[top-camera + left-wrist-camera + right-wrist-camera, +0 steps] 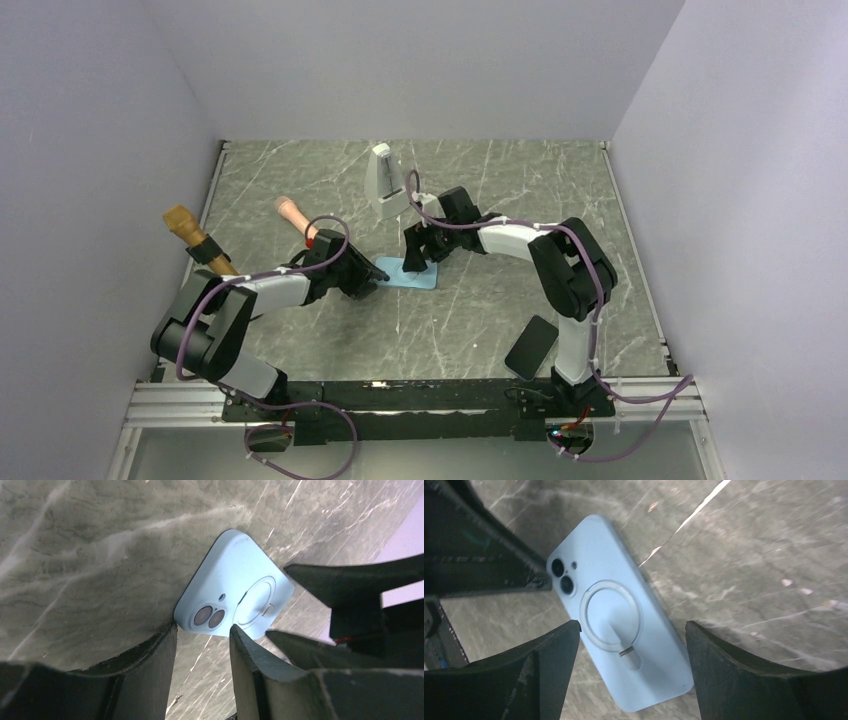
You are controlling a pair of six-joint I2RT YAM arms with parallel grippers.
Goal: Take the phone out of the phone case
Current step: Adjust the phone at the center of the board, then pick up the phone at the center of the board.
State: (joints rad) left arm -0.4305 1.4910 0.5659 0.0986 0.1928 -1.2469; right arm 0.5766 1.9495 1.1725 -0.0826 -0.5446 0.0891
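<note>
Currently the phone case (pixel 410 273) lies back-up on the marble table (pixel 500 200), mid-frame in the top view, with both arms crowded over it. The left gripper (pixel 202 642) has its jaws apart with nothing between them, tips at the case's lens corner. One fingertip (pixel 170 630) may be touching the edge, hard to confirm. The right gripper (pixel 631 630) has its jaws spread wide, straddling the end away from the lenses, no clamp visible. The case front is hidden against the table, so I can't tell whether anything sits inside. A dark flat slab (pixel 531 346) sits lower right by the right arm's base, can't identify it. In the top view both sets of fingertips are too small to read.
</note>
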